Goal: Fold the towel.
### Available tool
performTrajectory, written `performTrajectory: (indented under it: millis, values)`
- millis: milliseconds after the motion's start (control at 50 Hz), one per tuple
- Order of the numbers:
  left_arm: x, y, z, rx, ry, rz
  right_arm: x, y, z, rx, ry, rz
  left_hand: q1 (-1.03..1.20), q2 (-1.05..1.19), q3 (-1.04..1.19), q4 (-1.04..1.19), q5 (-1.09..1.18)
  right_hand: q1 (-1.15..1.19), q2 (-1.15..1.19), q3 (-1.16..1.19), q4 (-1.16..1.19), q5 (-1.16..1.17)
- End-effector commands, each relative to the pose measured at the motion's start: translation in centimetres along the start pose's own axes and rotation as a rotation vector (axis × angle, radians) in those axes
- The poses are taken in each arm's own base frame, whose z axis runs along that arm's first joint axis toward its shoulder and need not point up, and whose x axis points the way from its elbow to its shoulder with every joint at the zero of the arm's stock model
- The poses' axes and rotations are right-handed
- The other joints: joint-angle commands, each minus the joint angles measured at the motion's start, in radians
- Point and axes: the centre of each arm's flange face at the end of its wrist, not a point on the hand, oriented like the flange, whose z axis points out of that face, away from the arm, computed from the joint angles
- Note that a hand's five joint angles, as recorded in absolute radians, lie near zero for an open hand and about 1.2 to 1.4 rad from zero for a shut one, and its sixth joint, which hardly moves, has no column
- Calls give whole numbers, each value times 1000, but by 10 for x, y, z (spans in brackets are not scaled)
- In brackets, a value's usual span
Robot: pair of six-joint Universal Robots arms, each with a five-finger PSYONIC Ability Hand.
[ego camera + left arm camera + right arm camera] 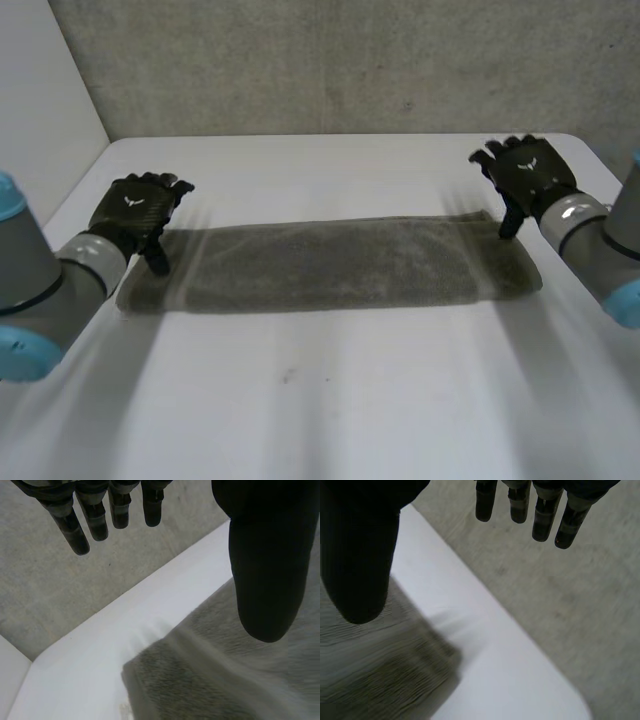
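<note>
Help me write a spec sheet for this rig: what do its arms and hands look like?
The left arm and right arm are thick grey tubes with light-blue caps at the joints. The left hand and right hand are black, each with a small pale mark on its back. Up close, the fingers are slim cylinders and the thumb is broad and round-tipped.

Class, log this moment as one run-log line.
towel: flat strip | left hand: open, left end | right hand: open, right end

Grey, blue-capped arms (82,266) end in black hands (133,212)
</note>
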Motion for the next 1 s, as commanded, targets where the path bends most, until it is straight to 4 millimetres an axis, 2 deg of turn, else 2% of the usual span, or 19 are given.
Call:
performTrajectory:
  millis: [20, 80, 100, 140, 360, 420, 700, 720, 740, 780, 820, 1000]
  values:
    - [4, 3, -29, 22, -17, -135, 5, 30, -29, -217, -50, 152, 0, 8, 5, 5, -31, 140, 153, 155, 148, 118]
    - [5, 9, -33, 36, -24, -169, 4, 42, -34, -256, -54, 174, 0, 8, 5, 5, -31, 365, 378, 381, 373, 344]
    - [5, 9, -33, 36, -24, -169, 4, 42, -34, -257, -54, 174, 0, 8, 5, 5, -31, 366, 380, 382, 374, 345]
    - [6, 13, -34, 49, -27, -174, 7, 54, -33, -271, -39, 183, 0, 8, 5, 5, -31, 507, 520, 522, 515, 485]
    - [6, 14, -34, 56, -31, -174, 1, 87, -24, -296, -62, 202, 0, 8, 5, 5, -31, 651, 664, 667, 659, 629]
    - [6, 14, -34, 55, -32, -175, 1, 90, -22, -289, -69, 205, 0, 8, 5, 5, -31, 751, 764, 766, 759, 729]
    - [7, 16, -35, 49, -30, -176, 2, 97, -15, -255, -54, 193, 0, 8, 5, 5, -31, 792, 805, 808, 800, 771]
    - [7, 16, -35, 49, -30, -176, 2, 97, -14, -250, -52, 191, 0, 8, 5, 5, -31, 955, 968, 971, 963, 933]
    - [7, 16, -35, 49, -30, -176, 2, 97, -14, -250, -52, 191, 0, 8, 5, 5, -31, 957, 970, 972, 965, 935]
    - [7, 16, -35, 52, -31, -175, 3, 97, -12, -235, -44, 184, 0, 8, 5, 5, -31, 1152, 1166, 1168, 1160, 1131]
    - [7, 17, -35, 50, -31, -176, 2, 99, -11, -234, -42, 183, 0, 8, 5, 5, -31, 1213, 1226, 1229, 1221, 1192]
    - [6, 17, -35, 50, -32, -176, 8, 102, -6, -228, -20, 179, 0, 8, 5, 5, -31, 1214, 1227, 1230, 1222, 1192]
